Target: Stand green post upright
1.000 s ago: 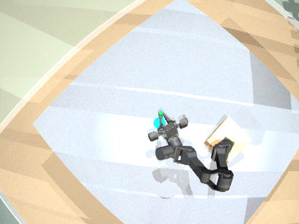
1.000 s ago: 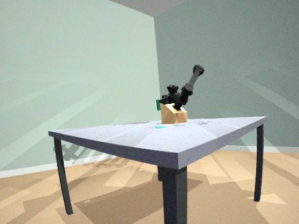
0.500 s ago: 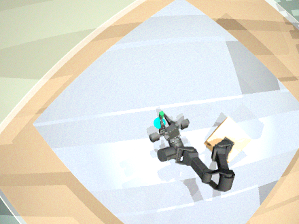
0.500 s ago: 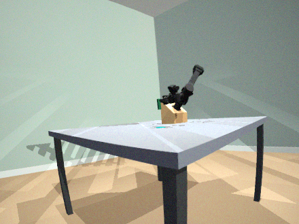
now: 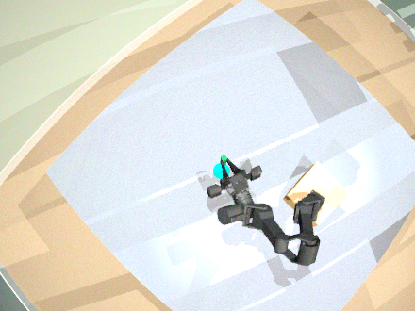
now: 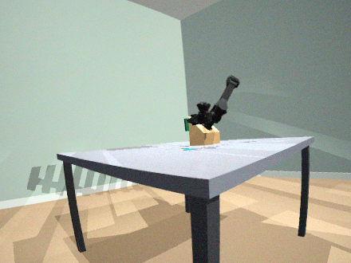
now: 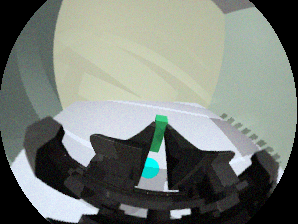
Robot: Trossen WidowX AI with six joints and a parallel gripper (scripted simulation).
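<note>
The green post is upright, held near its top well above the table. My gripper is shut on it. The cyan circle lies flat on the table; in the top view a finger crosses over part of it. In the wrist view it shows between the fingers, below the post's lower end. The post's lower end is in the air, touching nothing.
A wooden block with a sloped top stands on the grey-white table, under the arm's base. The arm reaches out from there over the table. Shadows and bright light bands cross the table top.
</note>
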